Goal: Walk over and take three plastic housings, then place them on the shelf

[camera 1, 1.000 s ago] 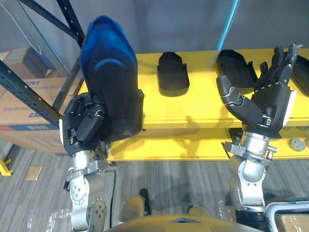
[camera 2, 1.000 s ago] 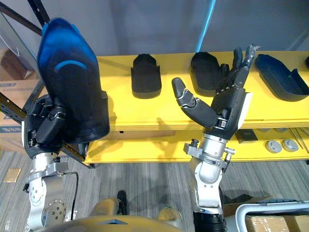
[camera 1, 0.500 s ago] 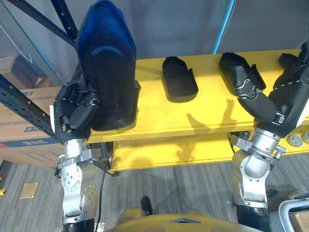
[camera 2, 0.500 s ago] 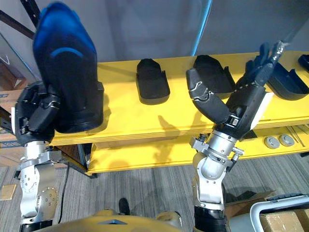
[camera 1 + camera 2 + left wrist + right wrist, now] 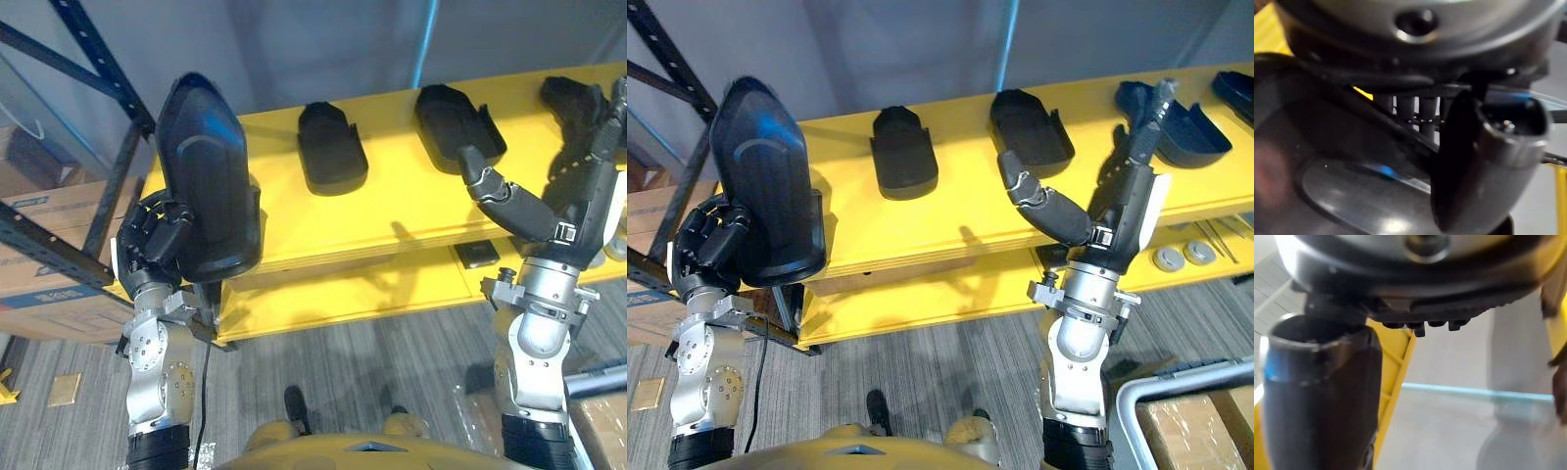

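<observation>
Left hand (image 5: 152, 240): fingers curled round the lower rim of a large dark blue-black plastic housing with a rounded top (image 5: 206, 181), held upright in front of the left end of the yellow two-level shelf (image 5: 392, 211). The housing is off the board and covers that end of it from the head camera. Right hand (image 5: 1127, 206): raised before the shelf's front edge, fingers straight and pointing up, thumb spread wide toward the middle, holding nothing. On the upper board, set apart in a row: a small black housing (image 5: 331, 149), a second black housing (image 5: 458, 125), and a dark blue housing (image 5: 1190, 137) partly hidden behind the right hand's fingers (image 5: 1146, 113). A further dark piece (image 5: 1239, 93) is cut by the frame edge; type cannot be told. Lower board: a small dark square part (image 5: 477, 255) and round grey discs (image 5: 1181, 257). Just beside the left hand: dark blue steel rack braces (image 5: 88, 69) crossing diagonally, with cardboard boxes (image 5: 39, 284) behind them. A light blue vertical pole (image 5: 426, 44) stands behind the shelf. Grey plank floor (image 5: 372, 372) below; another cardboard box (image 5: 1195, 421) at lower right.
</observation>
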Motion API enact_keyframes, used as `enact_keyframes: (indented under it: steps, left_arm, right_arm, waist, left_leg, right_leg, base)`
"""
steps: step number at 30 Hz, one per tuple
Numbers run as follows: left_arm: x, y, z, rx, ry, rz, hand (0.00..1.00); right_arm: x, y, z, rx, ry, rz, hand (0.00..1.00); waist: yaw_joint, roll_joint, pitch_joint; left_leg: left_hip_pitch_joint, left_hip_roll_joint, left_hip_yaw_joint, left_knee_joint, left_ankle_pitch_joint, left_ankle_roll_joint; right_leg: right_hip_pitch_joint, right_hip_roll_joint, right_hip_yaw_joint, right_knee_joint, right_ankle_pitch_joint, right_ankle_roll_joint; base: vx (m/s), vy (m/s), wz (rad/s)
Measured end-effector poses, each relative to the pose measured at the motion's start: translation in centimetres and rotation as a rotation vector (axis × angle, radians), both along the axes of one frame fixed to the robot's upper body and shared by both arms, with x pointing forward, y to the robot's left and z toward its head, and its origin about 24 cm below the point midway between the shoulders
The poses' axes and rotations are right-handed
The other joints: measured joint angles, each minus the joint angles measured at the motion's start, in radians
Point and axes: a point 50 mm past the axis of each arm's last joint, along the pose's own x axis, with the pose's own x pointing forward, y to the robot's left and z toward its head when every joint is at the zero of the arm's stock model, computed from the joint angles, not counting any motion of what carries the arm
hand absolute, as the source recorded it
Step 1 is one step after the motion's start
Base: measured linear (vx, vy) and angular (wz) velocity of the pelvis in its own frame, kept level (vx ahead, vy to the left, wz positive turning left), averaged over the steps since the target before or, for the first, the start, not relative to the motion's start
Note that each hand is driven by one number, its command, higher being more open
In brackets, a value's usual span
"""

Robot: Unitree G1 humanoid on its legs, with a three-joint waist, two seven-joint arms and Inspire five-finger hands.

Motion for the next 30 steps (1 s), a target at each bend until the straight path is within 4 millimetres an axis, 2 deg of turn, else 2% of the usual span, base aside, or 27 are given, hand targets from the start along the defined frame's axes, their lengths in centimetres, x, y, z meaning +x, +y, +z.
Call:
enact_keyframes:
  steps: [2, 5, 7, 10, 12, 14, 20, 22, 26, 30]
  left_arm:
    - [0.1, 1.2, 0.7, -0.001, -0.019, 0.053, 0.0]
    - [0.0, 3.5, 1.5, 0.026, -0.024, 0.142, 0.0]
    - [-0.5, 5.7, 1.5, 0.019, -0.014, 0.225, 0.0]
    - [-0.9, 6.6, 1.5, 0.005, -0.009, 0.262, 0.0]
    - [-1.0, 6.9, 1.6, -0.01, -0.016, 0.263, 0.0]
    - [-0.4, 7.5, 1.7, 0.0, 0.005, 0.251, 0.0]
    - [0.9, 9.4, 1.6, 0.014, 0.087, 0.249, 0.0]
    - [1.5, 9.7, 1.4, -0.014, 0.108, 0.242, 0.0]
    - [2.7, 10.3, -0.1, -0.103, 0.169, 0.257, 0.0]
    - [4.0, 11.7, 1.2, -0.111, 0.166, 0.253, 0.0]
  right_arm:
    - [-1.7, -2.4, -1.2, 0.006, 0.064, -0.154, 1.0]
    - [-3.5, -5.1, -2.4, 0.018, 0.132, -0.297, 1.0]
    - [-5.5, -7.5, -4.3, 0.099, 0.227, -0.387, 1.0]
    - [-8.4, -8.9, -7.5, 0.128, 0.417, -0.465, 1.0]
    - [-9.9, -9.1, -9.8, 0.157, 0.554, -0.47, 1.0]
    - [-11.1, -8.7, -13.1, 0.213, 0.723, -0.444, 1.0]
    - [-13.3, -7.5, -19.4, 0.362, 1.026, -0.384, 1.0]
    - [-14.1, -6.8, -20.9, 0.42, 1.095, -0.365, 1.0]
    - [-15.1, -5.0, -24.0, 0.539, 1.246, -0.278, 1.0]
    - [-15.5, -3.8, -26.1, 0.646, 1.333, -0.212, 1.0]
  waist:
    - [-0.016, 0.005, 0.001]
    - [-0.045, 0.009, 0.003]
    - [-0.064, 0.014, 0.004]
    - [-0.081, 0.024, 0.002]
    - [-0.09, 0.028, 0.003]
    - [-0.088, 0.028, 0.003]
    - [-0.073, 0.032, 0.004]
    - [-0.057, 0.029, 0.007]
    - [-0.033, 0.02, 0.013]
    - [-0.033, -0.002, 0.042]
  left_leg:
    - [0.006, 0.001, 0.03, 0.001, -0.001, -0.001]
    - [0.017, 0.006, 0.068, 0.001, -0.005, -0.006]
    - [0.045, 0.017, 0.109, -0.001, -0.021, -0.015]
    - [0.059, 0.028, 0.139, -0.003, -0.044, -0.025]
    - [0.06, 0.039, 0.161, -0.003, -0.048, -0.021]
    - [0.065, 0.053, 0.204, -0.003, -0.048, -0.022]
    - [0.054, 0.056, 0.206, -0.003, -0.046, -0.021]
    - [0.051, 0.056, 0.2, -0.003, -0.044, -0.02]
    - [0.052, 0.053, 0.194, -0.003, -0.045, -0.021]
    - [0.051, 0.049, 0.168, 0.0, -0.037, -0.023]
  right_leg:
    - [-0.015, -0.002, 0.03, 0.01, 0.004, 0.007]
    - [-0.03, 0.0, 0.063, 0.023, 0.003, 0.006]
    - [-0.024, 0.01, 0.098, 0.024, 0.001, 0.003]
    - [-0.021, 0.018, 0.112, 0.024, -0.006, -0.001]
    - [-0.022, 0.025, 0.117, 0.023, -0.006, -0.002]
    - [-0.022, 0.031, 0.116, 0.025, -0.004, 0.0]
    - [-0.022, 0.029, 0.096, 0.034, -0.008, -0.005]
    - [-0.021, 0.028, 0.092, 0.034, -0.009, -0.007]
    - [-0.019, 0.028, 0.089, 0.039, -0.016, -0.012]
    - [-0.016, 0.028, 0.07, 0.06, -0.037, -0.019]
  base:
    - [0.06, 0.016, -0.32]
    - [0.03, 0.009, -0.37]
    - [0.02, 0.003, -0.52]
    - [-0.01, -0.002, -0.31]
    - [0.01, -0.007, -0.07]
    - [0.0, 0.0, 0.0]
    - [0.03, 0.01, 0.13]
    - [0.03, 0.021, 0.12]
    - [0.02, 0.016, 0.04]
    - [0.0, 0.004, 0.15]
